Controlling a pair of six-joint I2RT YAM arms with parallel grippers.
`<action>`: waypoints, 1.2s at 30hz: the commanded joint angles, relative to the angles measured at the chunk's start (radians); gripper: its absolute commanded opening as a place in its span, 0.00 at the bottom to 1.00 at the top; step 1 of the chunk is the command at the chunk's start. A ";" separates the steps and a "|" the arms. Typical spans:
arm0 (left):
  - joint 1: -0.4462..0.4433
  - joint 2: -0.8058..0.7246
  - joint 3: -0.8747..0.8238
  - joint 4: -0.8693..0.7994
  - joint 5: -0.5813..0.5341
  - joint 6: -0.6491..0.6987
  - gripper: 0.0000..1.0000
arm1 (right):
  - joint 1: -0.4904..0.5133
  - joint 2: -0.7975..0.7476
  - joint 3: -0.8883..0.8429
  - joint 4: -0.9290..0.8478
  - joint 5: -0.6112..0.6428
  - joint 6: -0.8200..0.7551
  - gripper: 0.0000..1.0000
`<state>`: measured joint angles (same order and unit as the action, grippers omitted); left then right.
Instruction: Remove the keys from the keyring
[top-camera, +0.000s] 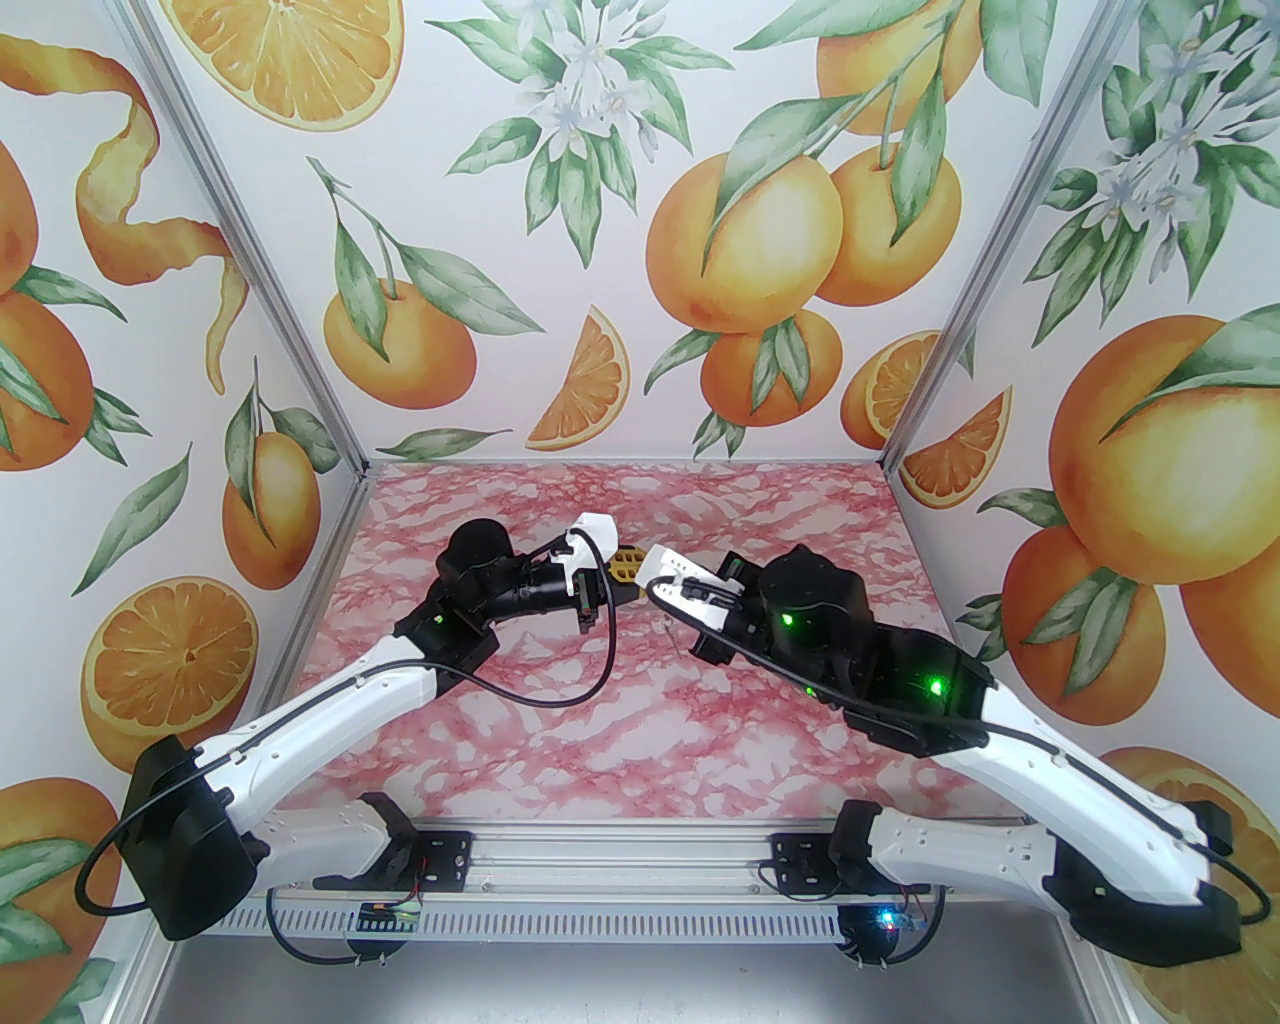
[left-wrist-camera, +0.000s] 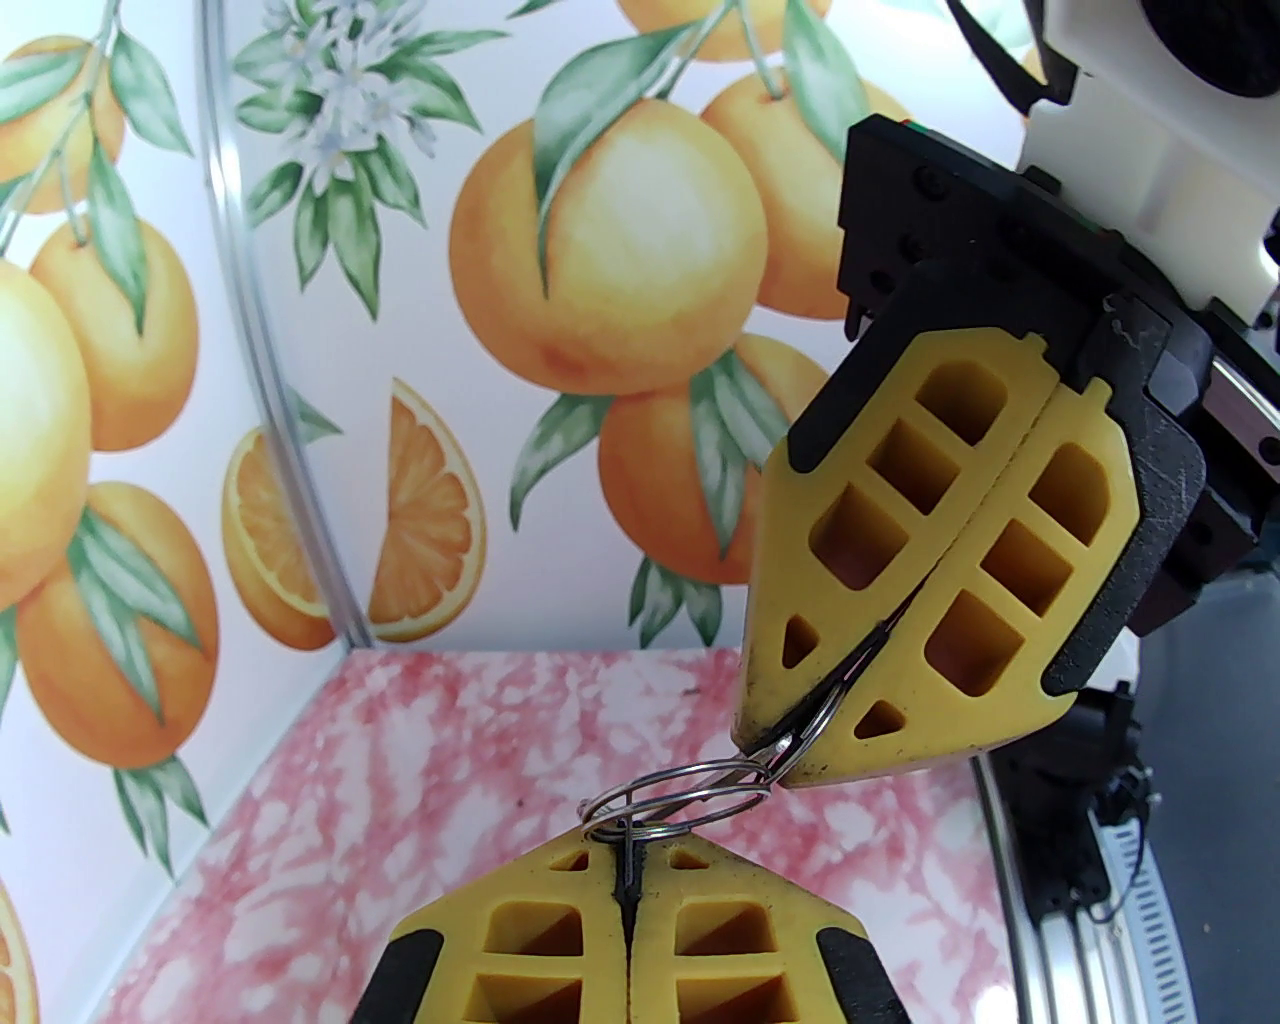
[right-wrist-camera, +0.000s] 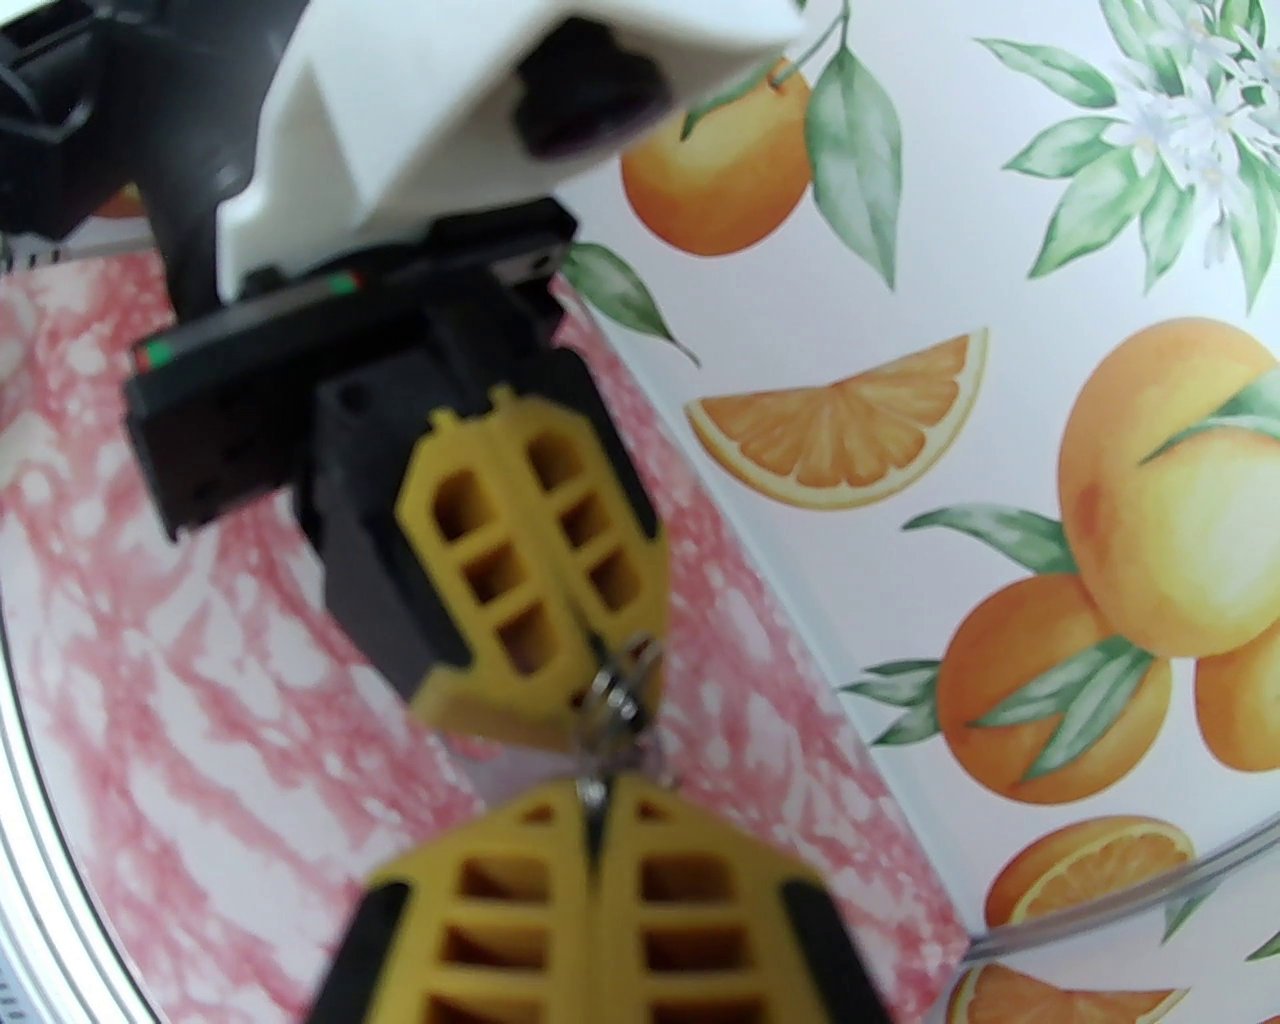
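Both grippers meet tip to tip above the middle of the pink marble table. My left gripper is shut on a thin dark strip, apparently the keyring seen edge-on. A silver wire ring runs flat from that strip to my right gripper, which is shut on a smaller silver ring of a key; the key's blade is hidden between the pads. In the right wrist view the right gripper faces the left gripper with the blurred rings between them. From above, the left gripper is partly hidden by the right wrist's white camera housing.
Walls papered with oranges close the table on the left, back and right. The left arm's black cable loops low over the table's middle. An aluminium rail with both arm bases runs along the near edge.
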<state>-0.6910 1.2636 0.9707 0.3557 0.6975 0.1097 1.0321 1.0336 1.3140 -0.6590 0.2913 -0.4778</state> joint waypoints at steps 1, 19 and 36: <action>0.047 -0.005 0.069 0.062 -0.077 -0.059 0.00 | 0.035 -0.014 -0.032 -0.094 0.044 -0.040 0.00; 0.076 -0.060 -0.013 0.032 -0.243 -0.110 0.00 | -0.137 -0.021 -0.013 -0.020 -0.048 0.257 0.00; 0.116 -0.090 -0.184 -0.039 -0.568 -0.469 0.00 | -0.422 0.031 -0.628 0.392 -0.241 1.093 0.00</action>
<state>-0.5785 1.2129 0.7990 0.3073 0.1967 -0.2626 0.6147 1.0470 0.7311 -0.4126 0.0616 0.4667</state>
